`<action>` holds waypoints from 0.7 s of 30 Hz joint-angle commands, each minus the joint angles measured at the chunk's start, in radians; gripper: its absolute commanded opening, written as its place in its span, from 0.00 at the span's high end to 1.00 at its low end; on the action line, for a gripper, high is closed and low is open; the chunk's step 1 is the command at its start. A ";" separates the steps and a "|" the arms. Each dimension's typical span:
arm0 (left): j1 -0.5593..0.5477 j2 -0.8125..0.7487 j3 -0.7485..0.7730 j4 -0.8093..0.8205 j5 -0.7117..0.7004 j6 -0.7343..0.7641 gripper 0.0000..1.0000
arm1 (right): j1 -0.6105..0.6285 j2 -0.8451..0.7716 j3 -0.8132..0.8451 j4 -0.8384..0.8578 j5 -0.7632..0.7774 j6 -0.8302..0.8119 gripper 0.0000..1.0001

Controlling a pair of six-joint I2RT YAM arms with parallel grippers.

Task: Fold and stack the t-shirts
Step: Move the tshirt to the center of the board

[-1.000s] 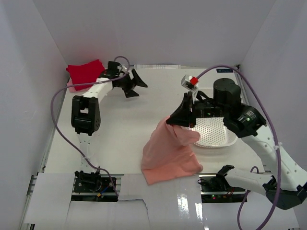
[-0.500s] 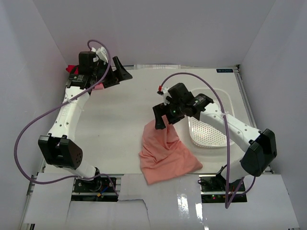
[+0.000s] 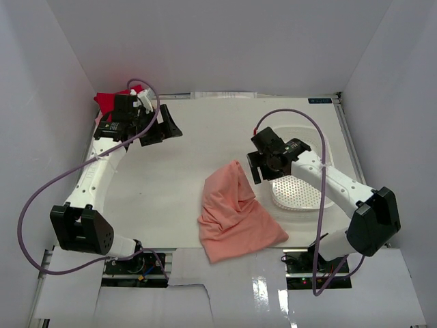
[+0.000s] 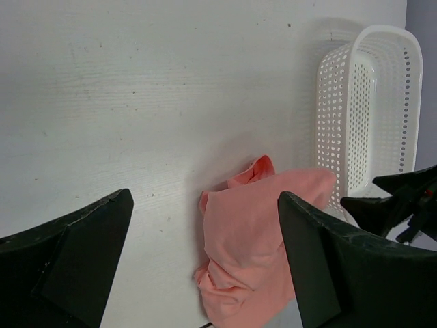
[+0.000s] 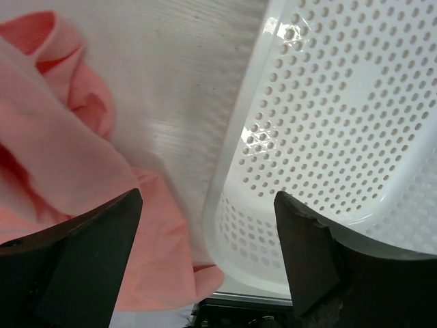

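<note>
At the near middle of the surface (image 3: pixel 171 178), find the salmon-pink t-shirt (image 3: pixel 235 215) crumpled, long axis running near to far. Just past its far right tip, beside the basket (image 3: pixel 300 191), find the right end effector (image 3: pixel 259 169), released and empty, forearm reaching in low from the right: clearly the nearer one. Far left, by the red t-shirt (image 3: pixel 113 102), see the left end effector (image 3: pixel 160 133), also spread wide, holding nothing.
</note>
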 commanded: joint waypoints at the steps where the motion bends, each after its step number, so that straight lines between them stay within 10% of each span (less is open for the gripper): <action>1: 0.002 -0.068 -0.011 0.013 -0.013 0.028 0.02 | -0.024 0.028 -0.028 -0.001 0.079 0.030 0.20; 14: 0.002 -0.080 -0.050 0.022 -0.013 0.031 0.02 | -0.133 0.096 -0.127 0.128 -0.050 -0.003 0.88; 21: 0.002 -0.089 -0.080 0.042 -0.001 0.023 0.02 | -0.279 0.183 -0.018 0.140 -0.071 -0.114 0.92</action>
